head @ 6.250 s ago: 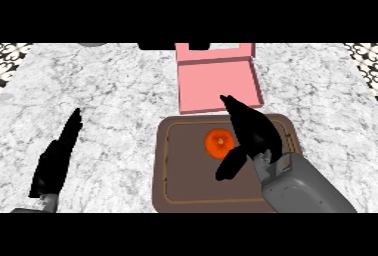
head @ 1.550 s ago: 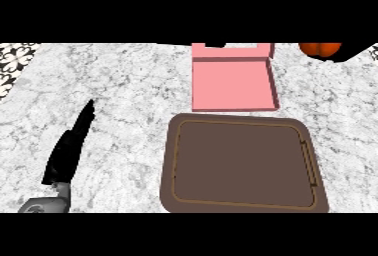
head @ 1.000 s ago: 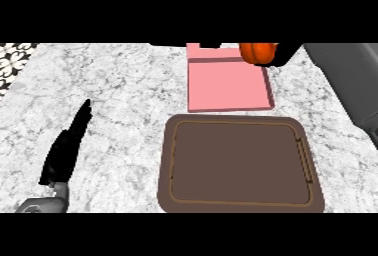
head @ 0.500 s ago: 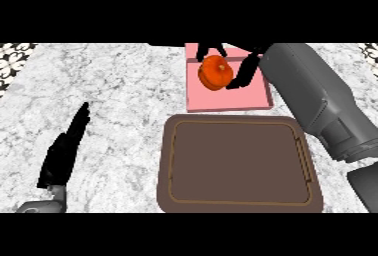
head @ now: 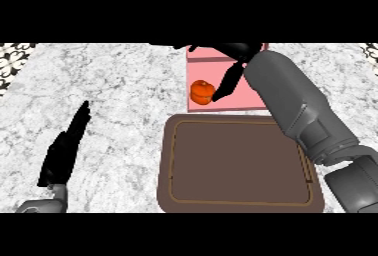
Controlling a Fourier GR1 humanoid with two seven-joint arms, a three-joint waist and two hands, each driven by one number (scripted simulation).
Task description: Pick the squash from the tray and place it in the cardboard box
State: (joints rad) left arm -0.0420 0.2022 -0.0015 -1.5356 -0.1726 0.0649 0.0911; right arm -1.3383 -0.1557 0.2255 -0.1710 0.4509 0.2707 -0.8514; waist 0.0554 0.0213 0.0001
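two hands show here, and only the right hand [head: 230,75] is at work. it reaches over the far edge of the surface [head: 118,90], above the pink box [head: 247,100], with its fingers [head: 225,87] straight and pointing down, spread apart and curled round nothing. the squash [head: 201,92] lies just beside those fingertips, on the floor of the box near its left wall; whether a fingertip touches it i cannot tell. the hand looks open, so i judge the squash has been let go and is resting inside the box rather than being carried. the grey right forearm [head: 303,115] slants across from the lower right corner, over the right rim of the tray, which is why part of the box is hidden.

the box sits at the far edge of the surface with its near wall just beside the far rim of the brown tray [head: 240,205]. no squash shows on the tray. judging from that, the placing step seems about done, and what remains is to lift the hand straight up so the fingers do not nudge the squash against the wall.

the left hand [head: 65,150] rests open near the left edge of the surface, fingers straight, well apart from tray and box.
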